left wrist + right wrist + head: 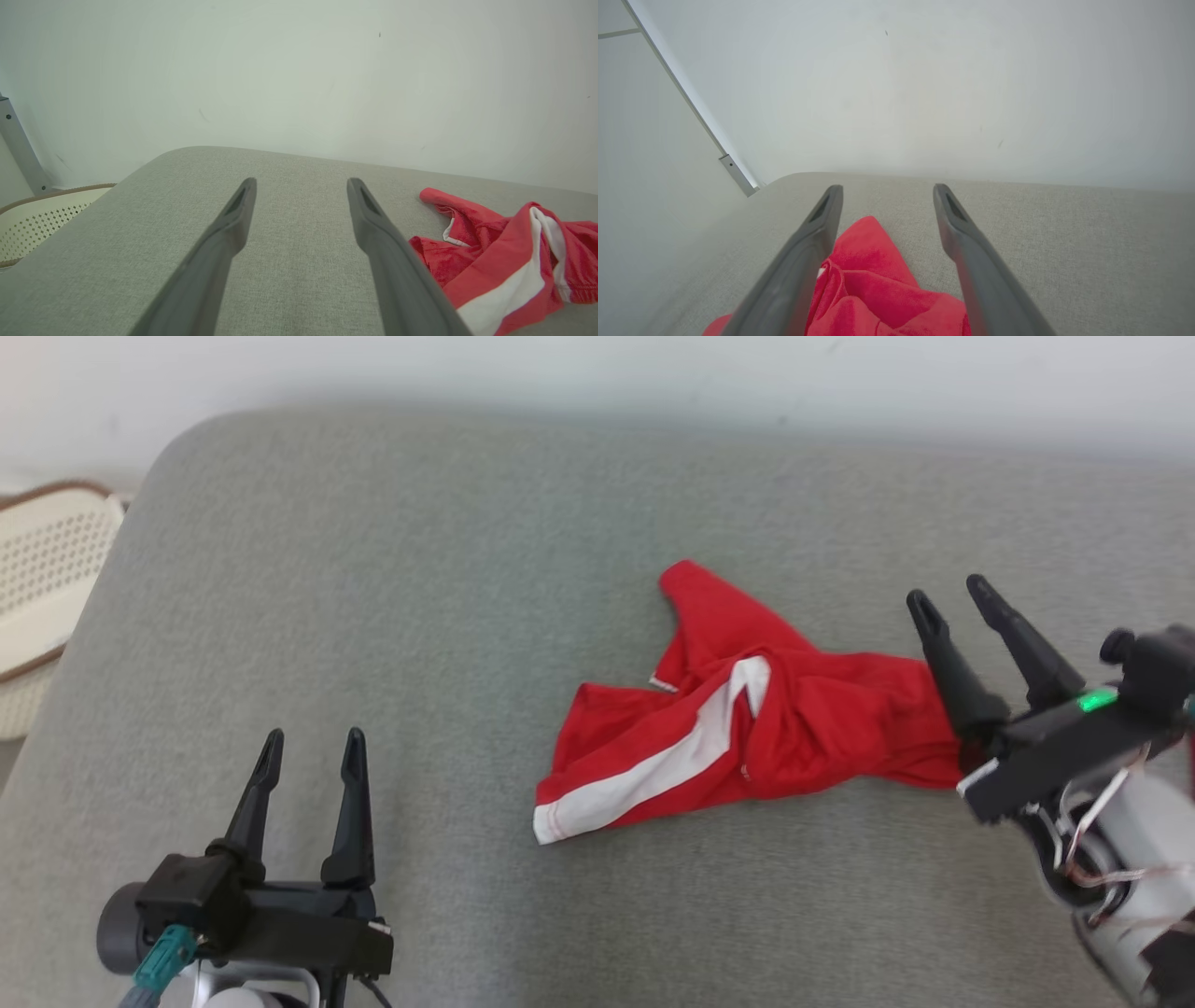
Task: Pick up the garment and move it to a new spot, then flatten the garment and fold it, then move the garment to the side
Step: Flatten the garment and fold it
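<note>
The garment (747,719) is a crumpled red piece with a white stripe, lying on the grey cushion (420,569) right of centre. My right gripper (952,597) hovers at its right end, open, with nothing between the fingers. In the right wrist view the red garment (878,280) lies below and between the spread fingertips. At the lower left my left gripper (313,747) stands open and empty, well clear of the cloth. The left wrist view has the garment (504,261) off to the right of that gripper (301,186).
A cream perforated basket (47,588) with a brown rim stands off the cushion's left edge, also the basket (42,219) in the left wrist view. A pale wall (597,373) runs behind the cushion. Bare grey cushion (420,859) stretches left of the garment.
</note>
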`<state>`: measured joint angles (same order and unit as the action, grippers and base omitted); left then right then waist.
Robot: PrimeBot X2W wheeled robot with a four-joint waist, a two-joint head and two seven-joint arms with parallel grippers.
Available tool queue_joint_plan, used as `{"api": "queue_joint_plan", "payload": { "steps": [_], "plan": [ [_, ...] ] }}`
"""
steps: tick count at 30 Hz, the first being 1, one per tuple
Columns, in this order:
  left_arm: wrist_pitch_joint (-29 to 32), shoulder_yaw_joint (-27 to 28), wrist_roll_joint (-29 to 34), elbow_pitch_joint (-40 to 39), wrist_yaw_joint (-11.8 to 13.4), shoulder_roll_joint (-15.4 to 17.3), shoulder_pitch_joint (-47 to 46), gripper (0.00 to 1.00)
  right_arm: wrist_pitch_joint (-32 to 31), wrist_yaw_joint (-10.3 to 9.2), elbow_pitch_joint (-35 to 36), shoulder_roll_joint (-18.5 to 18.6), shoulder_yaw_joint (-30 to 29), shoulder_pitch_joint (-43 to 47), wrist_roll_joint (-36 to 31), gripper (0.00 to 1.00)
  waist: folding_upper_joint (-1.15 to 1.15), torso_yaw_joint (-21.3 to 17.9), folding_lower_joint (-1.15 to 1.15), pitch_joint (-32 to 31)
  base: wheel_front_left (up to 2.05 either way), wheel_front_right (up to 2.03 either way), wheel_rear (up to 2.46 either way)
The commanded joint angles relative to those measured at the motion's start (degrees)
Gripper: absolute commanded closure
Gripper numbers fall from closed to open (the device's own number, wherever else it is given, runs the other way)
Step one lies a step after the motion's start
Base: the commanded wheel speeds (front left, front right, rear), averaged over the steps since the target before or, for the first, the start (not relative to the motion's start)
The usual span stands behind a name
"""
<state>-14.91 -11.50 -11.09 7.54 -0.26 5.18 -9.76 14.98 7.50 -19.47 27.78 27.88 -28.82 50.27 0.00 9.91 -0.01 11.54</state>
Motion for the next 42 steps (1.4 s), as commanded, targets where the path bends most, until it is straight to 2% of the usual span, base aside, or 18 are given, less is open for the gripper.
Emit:
{"api": "queue_joint_plan", "payload": {
  "steps": [1,6,12,14,20,26,30,32,34,42],
  "plan": [
    [-0.31,0.31,0.58,-0.09,-0.10,0.78,0.85,0.00,0.22,-0.03,1.47,-1.96,-3.17,3.60,-3.68,0.00,0.00,-3.32,0.01,-3.21,0.00,0.00,0.00],
    [-0.31,0.89,0.24,0.52,-0.33,1.67,1.95,0.00,0.21,-0.03,7.25,-8.19,-12.52,13.34,-17.23,0.00,0.00,-5.86,0.01,-5.74,0.00,0.00,0.00],
    [0.19,1.06,0.86,1.58,0.25,3.29,4.35,0.00,-0.40,-0.03,13.05,-16.02,-19.52,23.77,-28.67,0.00,0.00,-8.61,0.01,-8.60,0.00,0.00,0.00],
    [0.56,1.18,0.70,1.66,0.68,3.53,5.54,0.00,-1.11,-0.03,14.74,-18.39,-21.81,26.60,-31.22,0.00,0.00,-9.32,0.01,-9.52,0.00,0.00,0.00],
    [1.26,1.38,0.58,0.96,1.22,4.53,8.29,0.00,-3.27,-0.03,18.68,-22.22,-25.85,31.55,-34.95,0.00,0.00,-10.61,0.01,-10.98,0.00,0.00,0.00],
    [2.36,0.92,0.36,-0.26,1.60,5.11,9.58,0.00,-5.35,-0.03,22.23,-23.64,-27.76,34.38,-36.86,0.00,0.00,-11.01,0.01,-11.41,0.00,0.00,0.00],
    [2.87,0.53,0.55,-0.69,1.71,5.19,9.20,0.00,-7.01,-0.03,23.39,-23.94,-28.03,35.19,-37.43,0.00,0.00,-10.52,0.01,-11.27,0.00,0.00,0.00],
    [3.03,0.34,0.56,-0.88,1.78,4.98,8.63,0.00,-8.06,-0.03,23.71,-22.92,-26.93,34.72,-38.20,0.00,0.00,-9.89,0.01,-10.90,0.00,0.00,0.00],
    [2.98,-0.04,0.33,-1.14,1.66,4.64,7.81,0.00,-9.47,-0.03,23.23,-20.50,-24.72,33.34,-39.40,0.00,0.00,-8.87,0.01,-10.08,0.00,0.00,0.00],
    [2.11,-2.45,0.16,-0.34,0.93,2.38,4.08,0.00,-14.19,-0.04,16.89,-7.49,-8.49,24.00,-40.83,0.00,0.00,-2.15,0.01,-5.08,0.00,0.00,0.00]
  ]
}}
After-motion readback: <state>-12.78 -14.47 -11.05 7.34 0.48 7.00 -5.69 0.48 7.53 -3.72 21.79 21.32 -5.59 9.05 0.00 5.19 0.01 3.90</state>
